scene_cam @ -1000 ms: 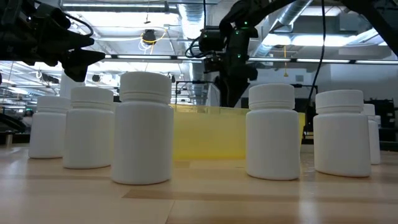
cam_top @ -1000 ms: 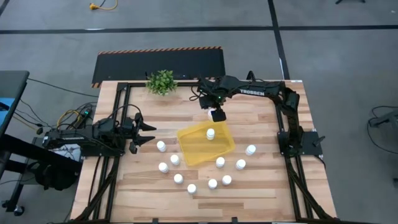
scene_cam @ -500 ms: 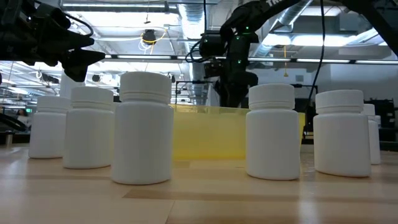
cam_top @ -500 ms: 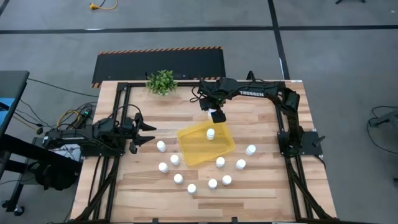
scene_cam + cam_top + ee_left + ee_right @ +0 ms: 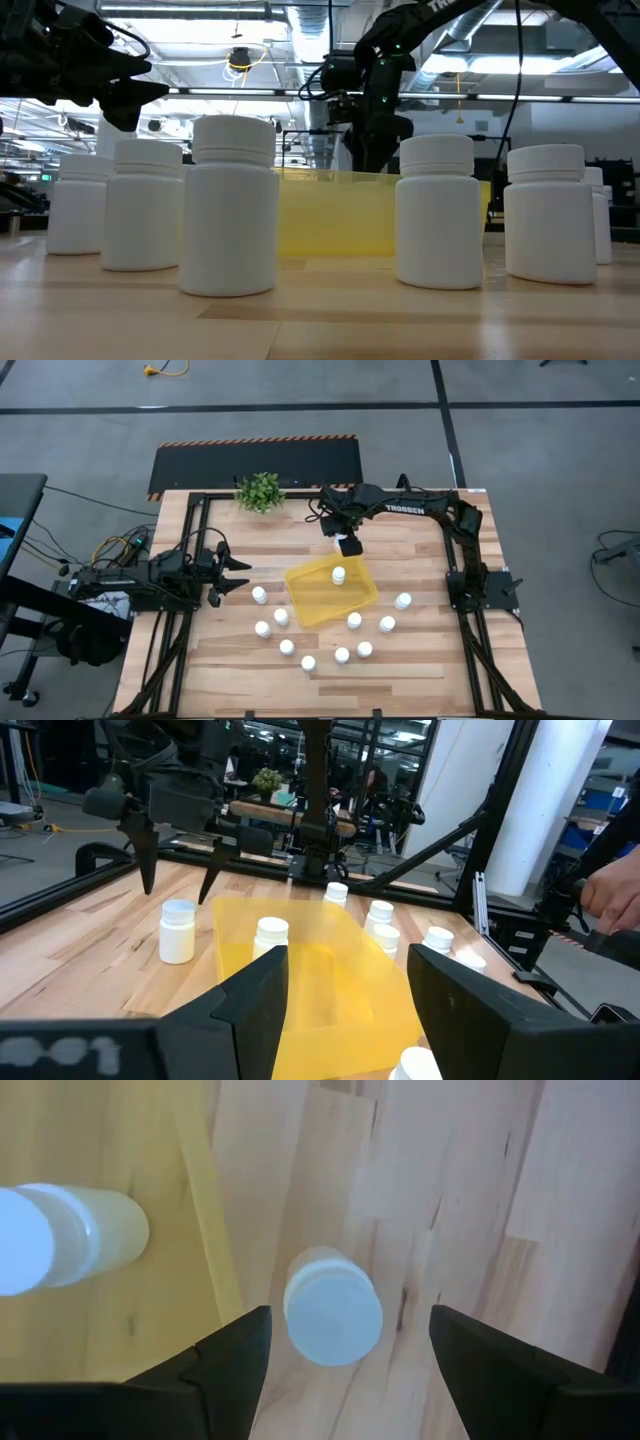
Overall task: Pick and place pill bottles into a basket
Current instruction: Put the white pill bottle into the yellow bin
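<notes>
Showing, high view: the yellow basket (image 5: 325, 598) lies tilted near the table's (image 5: 420, 660) middle, one pill bottle (image 5: 339, 575) standing inside it by its far corner.
Loose bottles, high view: the other pill bottles (image 5: 287, 647) stand scattered on the wood in an arc around the basket's near sides.
Right gripper, high view: the right gripper (image 5: 348, 544) hangs over the basket's far corner, with a further bottle (image 5: 349, 545) seen directly below it, just outside the far wall.
Left gripper, high view: the left gripper (image 5: 238, 576) waits at the table's left edge, apart from the bottles.
Plant, high view: a small green plant (image 5: 260, 491) stands at the far edge.
Low view: large bottles (image 5: 234, 205) fill the foreground, the basket (image 5: 330, 212) behind them; the right arm (image 5: 370, 95) descends behind the basket's far wall.
Left wrist view: the fingers (image 5: 255, 995) stand parted with nothing between them; the basket (image 5: 310, 970) and several bottles (image 5: 177, 930) lie ahead.
Right wrist view: the fingers (image 5: 235, 1355) are spread wide, gripping nothing; a bottle (image 5: 331, 1306) stands on the wood below the gap, beside the basket wall (image 5: 208, 1220), with another bottle (image 5: 60, 1235) inside the basket.
</notes>
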Action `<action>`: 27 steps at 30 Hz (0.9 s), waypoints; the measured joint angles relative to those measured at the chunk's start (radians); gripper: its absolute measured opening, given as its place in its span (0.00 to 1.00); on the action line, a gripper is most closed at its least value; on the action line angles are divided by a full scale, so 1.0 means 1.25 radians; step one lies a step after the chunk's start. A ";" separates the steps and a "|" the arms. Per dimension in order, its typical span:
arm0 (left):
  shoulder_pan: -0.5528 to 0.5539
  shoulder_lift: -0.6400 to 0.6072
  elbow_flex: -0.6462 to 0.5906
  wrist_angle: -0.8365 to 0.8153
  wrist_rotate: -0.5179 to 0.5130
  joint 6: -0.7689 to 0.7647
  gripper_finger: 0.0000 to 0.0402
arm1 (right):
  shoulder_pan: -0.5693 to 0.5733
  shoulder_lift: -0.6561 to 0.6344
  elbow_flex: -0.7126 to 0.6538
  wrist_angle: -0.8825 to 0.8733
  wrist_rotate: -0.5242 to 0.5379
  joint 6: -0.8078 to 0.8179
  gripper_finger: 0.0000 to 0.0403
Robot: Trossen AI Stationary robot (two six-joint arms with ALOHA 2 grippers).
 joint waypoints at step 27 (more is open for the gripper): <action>0.000 0.000 0.000 -0.002 -0.011 0.000 0.48 | 0.002 0.089 0.002 -0.021 -0.002 -0.007 0.66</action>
